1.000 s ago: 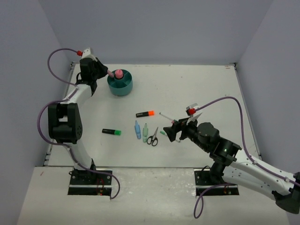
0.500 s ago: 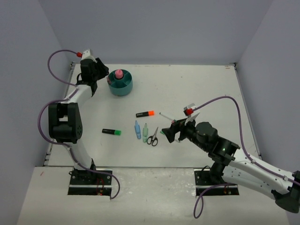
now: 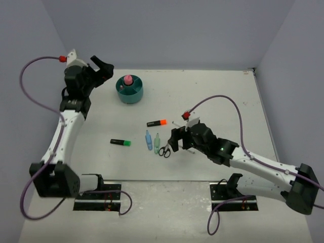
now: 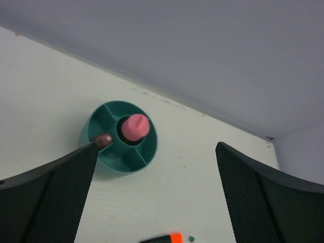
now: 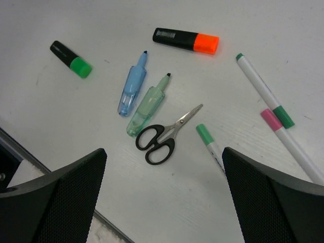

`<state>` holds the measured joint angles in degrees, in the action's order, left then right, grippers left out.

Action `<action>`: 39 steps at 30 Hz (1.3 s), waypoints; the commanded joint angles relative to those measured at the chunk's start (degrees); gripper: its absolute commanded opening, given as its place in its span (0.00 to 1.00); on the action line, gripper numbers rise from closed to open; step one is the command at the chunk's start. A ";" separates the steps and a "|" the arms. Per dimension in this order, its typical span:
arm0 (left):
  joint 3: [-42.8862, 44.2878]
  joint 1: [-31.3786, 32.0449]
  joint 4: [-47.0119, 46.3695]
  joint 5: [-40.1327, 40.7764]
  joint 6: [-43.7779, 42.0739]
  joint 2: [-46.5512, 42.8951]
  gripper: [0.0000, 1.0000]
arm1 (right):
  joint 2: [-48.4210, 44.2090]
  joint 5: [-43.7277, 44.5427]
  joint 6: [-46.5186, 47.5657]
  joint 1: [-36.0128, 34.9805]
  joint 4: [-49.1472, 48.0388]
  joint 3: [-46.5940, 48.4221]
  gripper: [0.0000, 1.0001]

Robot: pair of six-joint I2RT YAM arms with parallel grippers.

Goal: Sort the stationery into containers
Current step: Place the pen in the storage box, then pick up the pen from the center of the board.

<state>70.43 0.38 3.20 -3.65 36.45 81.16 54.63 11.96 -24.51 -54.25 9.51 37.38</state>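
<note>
The round teal organiser (image 3: 130, 91) (image 4: 121, 154) stands at the back left. A pink tube (image 3: 128, 79) (image 4: 135, 126) is upright in its centre well, and a dark pink marker (image 4: 104, 139) pokes out of a side compartment. My left gripper (image 3: 101, 68) (image 4: 157, 152) hangs open, above and left of it, holding nothing. My right gripper (image 3: 174, 142) (image 5: 163, 158) is open just over the black-handled scissors (image 3: 165, 148) (image 5: 163, 134). Beside them lie a blue marker (image 5: 132, 91), a pale-green marker (image 5: 148, 105), an orange-capped highlighter (image 5: 186, 40), a green-capped highlighter (image 5: 71, 59) and thin white pens (image 5: 263, 91).
The stationery is bunched at the table's middle, back from the front edge (image 5: 66, 195). Grey walls (image 3: 167, 30) close in the back and both sides. The left arm's purple cable (image 3: 35, 71) loops out towards the left wall.
My left gripper opened, let go of the dark pink marker in the organiser, and drew back up and to the left. My right arm slid left over the scissors, still open.
</note>
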 commanded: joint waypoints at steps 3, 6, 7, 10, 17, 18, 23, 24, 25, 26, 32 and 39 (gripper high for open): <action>-19.76 -0.38 9.08 -2.11 1.30 -30.70 1.00 | 16.81 0.35 -13.32 0.18 11.68 14.08 0.99; -22.66 -0.38 18.10 1.43 -4.92 -40.10 1.00 | 21.55 0.01 -16.60 -0.59 13.08 16.38 0.97; -22.84 -0.38 21.12 2.66 -6.84 -42.08 1.00 | 23.85 0.94 -18.26 -0.94 14.06 17.87 0.93; -23.78 -0.38 25.27 3.35 -10.99 -46.26 1.00 | 30.95 3.90 -21.36 -3.10 16.88 23.60 0.80; -28.45 -0.21 23.40 -0.13 -13.30 -48.24 1.00 | 45.83 8.06 -22.74 -5.55 23.86 36.73 0.63; -28.57 -0.21 23.28 -0.20 -13.18 -47.76 1.00 | 47.14 8.29 -23.21 -5.67 24.39 37.74 0.63; -28.77 -0.21 22.81 -2.50 -13.50 -46.54 1.00 | 52.39 7.74 -23.05 -5.62 24.74 41.06 0.62; -28.77 -0.21 22.66 -2.73 -13.59 -46.83 1.00 | 53.27 8.11 -22.96 -5.60 25.30 42.19 0.59; -28.92 -0.21 22.56 -2.99 -13.60 -47.03 1.00 | 54.50 8.31 -22.80 -5.60 25.53 42.93 0.58; -29.02 -0.21 22.25 -3.47 -13.67 -47.27 1.00 | 55.14 8.34 -22.70 -5.60 25.77 43.34 0.57; -29.48 -0.03 21.58 -5.31 -13.86 -47.12 1.00 | 58.32 8.90 -22.86 -5.57 25.91 44.16 0.52; -29.48 0.06 21.49 -6.01 -13.95 -46.70 1.00 | 60.76 8.96 -23.39 -5.25 26.00 43.93 0.47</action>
<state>41.34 0.40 26.24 -7.75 24.34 34.35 114.05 18.72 -46.15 -59.68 34.78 79.18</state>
